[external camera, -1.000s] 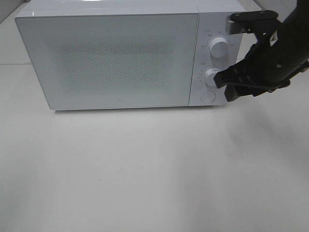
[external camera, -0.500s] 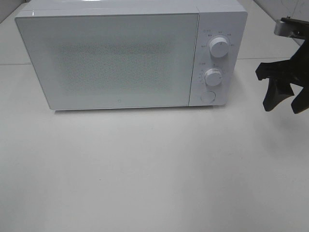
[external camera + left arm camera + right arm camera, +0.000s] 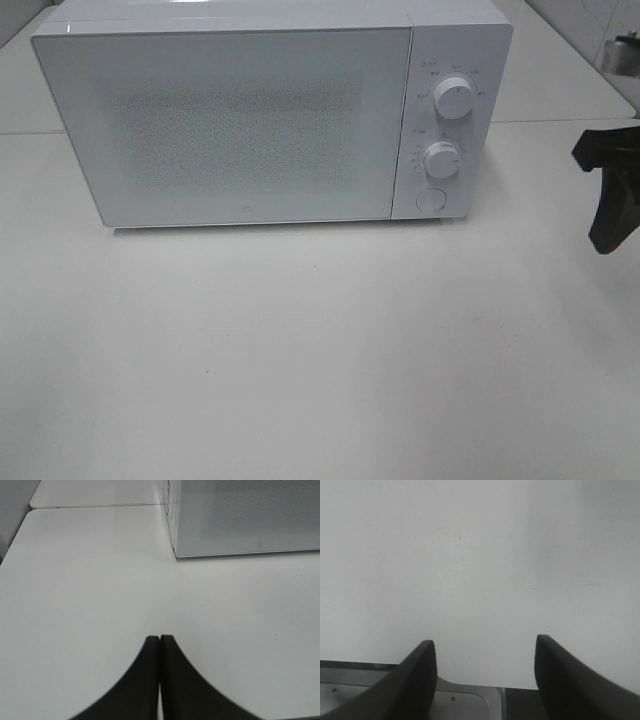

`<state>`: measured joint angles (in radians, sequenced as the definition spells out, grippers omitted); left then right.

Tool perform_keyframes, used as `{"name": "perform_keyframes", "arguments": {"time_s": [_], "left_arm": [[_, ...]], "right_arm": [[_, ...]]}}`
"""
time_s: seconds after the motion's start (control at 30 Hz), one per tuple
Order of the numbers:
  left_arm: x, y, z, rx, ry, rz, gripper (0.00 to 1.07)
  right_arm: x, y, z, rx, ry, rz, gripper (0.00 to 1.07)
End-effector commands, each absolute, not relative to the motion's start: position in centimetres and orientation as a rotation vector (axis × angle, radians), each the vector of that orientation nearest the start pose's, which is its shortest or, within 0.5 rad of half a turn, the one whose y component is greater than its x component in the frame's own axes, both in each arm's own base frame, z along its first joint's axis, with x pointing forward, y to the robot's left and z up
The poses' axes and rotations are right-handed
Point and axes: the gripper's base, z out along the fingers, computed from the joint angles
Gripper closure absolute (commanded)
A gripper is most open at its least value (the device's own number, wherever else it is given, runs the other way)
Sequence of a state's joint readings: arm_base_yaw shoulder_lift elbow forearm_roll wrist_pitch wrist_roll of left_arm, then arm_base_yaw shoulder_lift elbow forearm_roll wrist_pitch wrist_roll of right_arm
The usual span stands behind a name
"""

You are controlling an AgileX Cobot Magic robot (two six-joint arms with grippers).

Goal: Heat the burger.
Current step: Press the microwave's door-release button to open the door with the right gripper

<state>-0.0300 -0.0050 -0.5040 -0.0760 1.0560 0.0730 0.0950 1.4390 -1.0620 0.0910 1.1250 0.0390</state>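
The burger is out of view. A white microwave (image 3: 270, 110) stands at the back of the table with its door shut; two round knobs (image 3: 441, 159) and a round button sit on its right panel. Its front corner also shows in the left wrist view (image 3: 250, 520). My right gripper (image 3: 485, 650) is open and empty, over bare table; one black finger (image 3: 610, 185) shows at the right edge of the high view, well right of the microwave. My left gripper (image 3: 160, 640) is shut and empty, low over the table in front of the microwave's left corner.
The white table (image 3: 300, 350) runs in front of the microwave. A seam between two table tops (image 3: 100, 505) runs behind the microwave's left side. A metal part of my right gripper shows at the far right edge.
My right gripper has pulled away from the lower knob of the microwave, moving right and down to the edge of the high view. The microwave has not moved.
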Motion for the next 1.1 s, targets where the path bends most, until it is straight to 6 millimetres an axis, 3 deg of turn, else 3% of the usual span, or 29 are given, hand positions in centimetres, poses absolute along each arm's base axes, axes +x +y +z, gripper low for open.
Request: {"name": "perform_keyframes", "arguments": {"time_s": [0.03,0.07,0.13,0.23,0.3,0.33,0.4,0.43,0.5,0.57,0.7,1.1], "left_arm": [[-0.8,-0.6,27.9,0.098,1.995,-0.065,1.06],[-0.8,-0.6,27.9,0.098,1.995,-0.065,1.06],[-0.8,-0.6,27.9,0.098,1.995,-0.065,1.06],[-0.8,-0.6,27.9,0.098,1.995,-0.065,1.06],[-0.8,-0.6,27.9,0.098,1.995,-0.065,1.06],[-0.8,-0.6,27.9,0.098,1.995,-0.065,1.06],[-0.8,-0.6,27.9,0.098,1.995,-0.065,1.06],[-0.8,-0.6,27.9,0.098,1.995,-0.065,1.06],[-0.8,-0.6,27.9,0.098,1.995,-0.065,1.06],[-0.8,-0.6,27.9,0.098,1.995,-0.065,1.06],[-0.8,-0.6,27.9,0.098,1.995,-0.065,1.06],[-0.8,-0.6,27.9,0.098,1.995,-0.065,1.06]], "right_arm": [[24.0,3.0,29.5,-0.043,2.918,0.144,0.52],[24.0,3.0,29.5,-0.043,2.918,0.144,0.52],[21.5,2.7,32.2,-0.051,2.822,0.15,0.52],[20.8,2.7,32.8,-0.054,2.796,0.151,0.52],[18.7,2.5,33.6,-0.065,2.738,0.153,0.53],[18.7,2.5,33.6,-0.065,2.738,0.153,0.53],[16.6,2.3,33.4,-0.065,2.701,0.154,0.53],[16.6,2.3,33.4,-0.065,2.701,0.154,0.53],[13.9,1.8,32.4,-0.073,2.659,0.123,0.53],[13.4,1.7,31.9,-0.076,2.656,0.117,0.53],[10.4,1.2,30.3,-0.087,2.621,0.079,0.53],[5.8,0.6,27.5,-0.09,2.404,0.061,0.53]]}}
